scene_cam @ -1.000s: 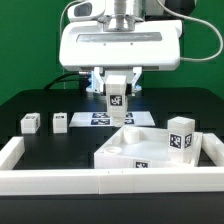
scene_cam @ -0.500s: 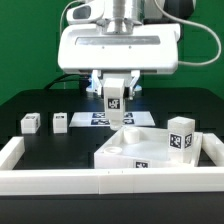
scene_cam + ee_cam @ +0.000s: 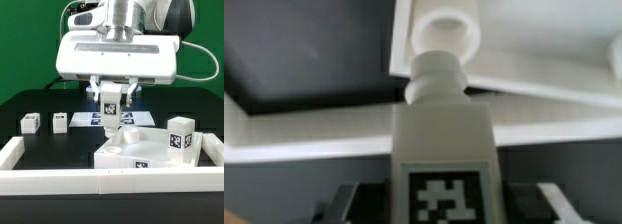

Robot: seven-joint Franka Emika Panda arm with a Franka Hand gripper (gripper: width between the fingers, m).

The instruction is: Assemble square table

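My gripper (image 3: 110,98) is shut on a white tagged leg post (image 3: 109,112) and holds it upright just above the near left corner of the white square tabletop (image 3: 150,150). In the wrist view the leg (image 3: 441,120) fills the middle between my gripper's (image 3: 443,205) dark fingers (image 3: 352,200). Its rounded tip lies close to a round corner hole (image 3: 446,28) of the tabletop (image 3: 553,55). A second tagged leg (image 3: 181,135) stands at the tabletop's right side. Two more legs (image 3: 30,123) (image 3: 60,122) lie on the black table at the exterior view's left.
The marker board (image 3: 88,119) lies flat behind the tabletop, partly hidden by the held leg. A long low white wall (image 3: 100,181) borders the front and both sides of the work area. The arm's white body (image 3: 118,55) hangs over the middle.
My gripper has shifted slightly to the exterior view's left and lower with the leg in it, nearer the tabletop's corner. The arm above has turned. The other parts have not moved.
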